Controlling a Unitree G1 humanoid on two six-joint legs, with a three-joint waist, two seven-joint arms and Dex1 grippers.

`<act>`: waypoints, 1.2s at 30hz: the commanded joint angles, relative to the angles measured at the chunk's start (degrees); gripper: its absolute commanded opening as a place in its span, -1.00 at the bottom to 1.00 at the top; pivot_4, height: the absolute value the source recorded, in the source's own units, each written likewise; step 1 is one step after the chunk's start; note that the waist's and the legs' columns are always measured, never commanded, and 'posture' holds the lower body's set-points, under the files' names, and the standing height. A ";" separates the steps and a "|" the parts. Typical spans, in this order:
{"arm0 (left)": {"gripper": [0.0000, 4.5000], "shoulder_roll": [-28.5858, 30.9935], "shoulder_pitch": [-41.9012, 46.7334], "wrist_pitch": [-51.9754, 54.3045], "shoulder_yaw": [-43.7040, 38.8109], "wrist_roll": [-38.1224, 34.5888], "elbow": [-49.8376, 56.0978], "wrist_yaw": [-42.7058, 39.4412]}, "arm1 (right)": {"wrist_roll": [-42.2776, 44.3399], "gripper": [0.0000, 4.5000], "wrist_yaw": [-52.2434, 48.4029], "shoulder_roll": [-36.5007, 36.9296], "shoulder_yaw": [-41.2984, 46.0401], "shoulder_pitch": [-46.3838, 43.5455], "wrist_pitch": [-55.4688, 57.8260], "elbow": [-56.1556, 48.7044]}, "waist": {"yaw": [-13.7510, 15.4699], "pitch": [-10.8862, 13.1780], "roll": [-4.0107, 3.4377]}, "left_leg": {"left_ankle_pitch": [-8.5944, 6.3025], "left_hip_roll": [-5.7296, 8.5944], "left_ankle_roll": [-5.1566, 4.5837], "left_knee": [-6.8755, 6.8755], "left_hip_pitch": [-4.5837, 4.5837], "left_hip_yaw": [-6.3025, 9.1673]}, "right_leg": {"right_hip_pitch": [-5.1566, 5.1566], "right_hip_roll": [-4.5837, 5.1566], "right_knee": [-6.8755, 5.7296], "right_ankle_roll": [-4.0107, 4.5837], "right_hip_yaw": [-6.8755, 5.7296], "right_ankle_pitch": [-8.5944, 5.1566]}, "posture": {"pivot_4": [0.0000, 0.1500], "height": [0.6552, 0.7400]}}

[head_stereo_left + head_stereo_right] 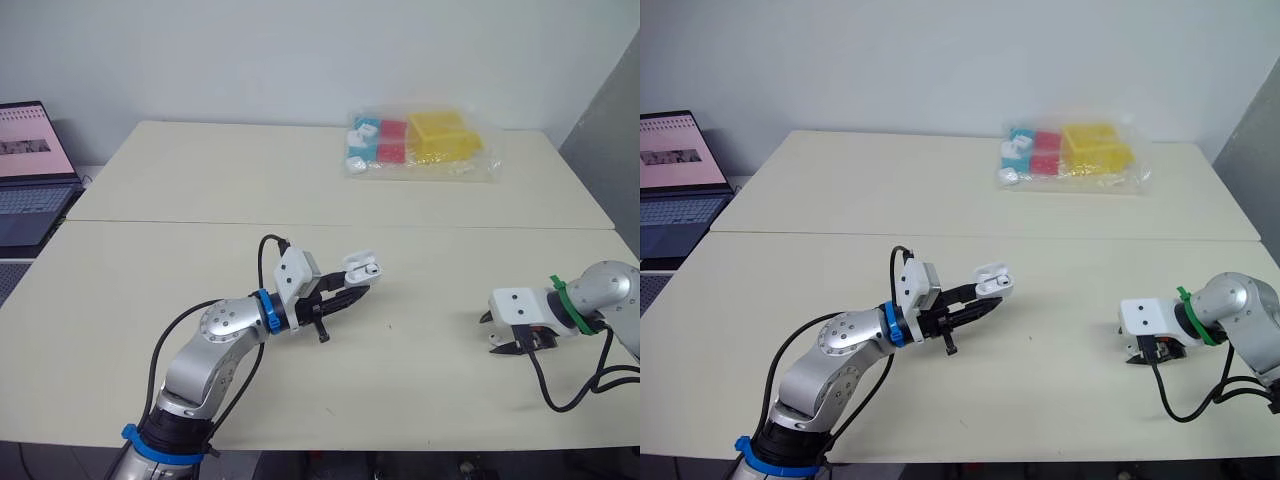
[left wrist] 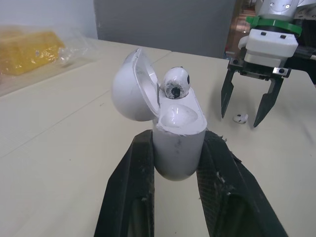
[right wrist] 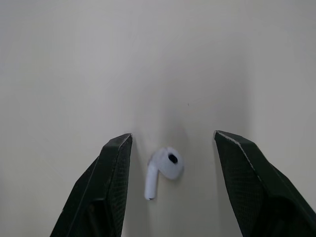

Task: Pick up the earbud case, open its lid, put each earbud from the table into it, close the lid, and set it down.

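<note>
White earbud case (image 2: 178, 153), lid (image 2: 131, 89) open, clamped in left gripper (image 2: 177, 139) jaws; right gripper (image 3: 173, 135) jaws wide, straddling earbud (image 3: 165, 168).

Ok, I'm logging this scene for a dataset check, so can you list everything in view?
earbud case: 1, white, lid open, held between the left gripper's fingers
earbud in the case: 1, white, seated in one slot
earbud on the table: 1, white, lying between the right gripper's fingers
plastic bag: 1, clear, with yellow, red, blue and white pieces, on the table's far side
laptop: 1, dark, screen lit, beyond the table's left edge
table: 1 surface, cream, a seam across it
left gripper: 1, black fingers, shut on the case
right gripper: 1, black fingers, open, low over the table
</note>
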State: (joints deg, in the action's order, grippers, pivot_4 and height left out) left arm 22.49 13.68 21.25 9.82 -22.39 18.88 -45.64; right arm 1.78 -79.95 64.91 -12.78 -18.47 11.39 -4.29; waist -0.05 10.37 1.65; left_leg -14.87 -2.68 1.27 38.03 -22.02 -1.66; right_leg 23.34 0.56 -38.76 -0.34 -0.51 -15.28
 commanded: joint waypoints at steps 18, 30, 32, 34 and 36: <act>-0.65 -3.55 0.23 -2.64 2.19 1.60 -0.33 0.65 | -8.40 0.22 6.31 1.52 -8.53 -5.16 30.55 -11.39 | -0.09 0.00 0.00 | 0.00 0.05 0.00 -0.04 -0.02 -0.03 | 0.03 0.11 0.06 -0.01 -0.02 -0.02 | 1.00 0.95; -0.65 -3.76 -0.08 -3.13 2.22 1.97 -0.42 0.93 | -8.04 0.14 4.74 1.13 -9.95 -5.29 30.96 -11.61 | -0.09 -0.01 0.00 | 0.00 0.05 0.00 -0.05 -0.02 0.00 | 0.04 0.07 0.05 -0.01 -0.04 -0.02 | 1.00 0.95; -0.65 -3.73 -0.07 -3.31 2.33 2.08 -0.52 0.86 | -7.97 -0.04 4.56 1.07 -9.98 -5.22 31.01 -11.46 | -0.09 0.00 0.00 | 0.00 0.05 0.00 -0.05 -0.02 -0.01 | 0.04 0.07 0.06 -0.01 -0.04 -0.02 | 1.00 0.95; -0.65 -3.76 -0.09 -3.35 2.37 2.08 -0.58 0.82 | -8.04 -0.38 4.16 1.21 -10.04 -5.12 30.77 -11.30 | -0.09 -0.01 0.00 | 0.00 0.04 0.00 -0.05 -0.02 -0.02 | 0.03 0.06 0.06 -0.01 -0.03 -0.02 | 1.00 0.95; -0.65 -3.70 -0.09 -3.44 2.39 2.13 -0.63 0.76 | -7.93 -0.67 3.75 1.27 -10.04 -5.11 30.78 -11.33 | -0.09 -0.01 0.00 | 0.00 0.04 0.00 -0.04 -0.02 -0.01 | 0.03 0.06 0.06 -0.01 -0.03 -0.02 | 1.00 0.95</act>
State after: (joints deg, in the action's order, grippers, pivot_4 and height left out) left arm 18.98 13.41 19.27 12.01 -20.08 17.35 -44.58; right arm -5.93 -75.60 65.86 -22.29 -23.67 41.98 -15.14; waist -0.14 10.37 1.65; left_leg -14.87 -2.64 1.27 37.99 -22.03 -1.68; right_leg 23.37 0.63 -38.71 -0.36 -0.54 -15.29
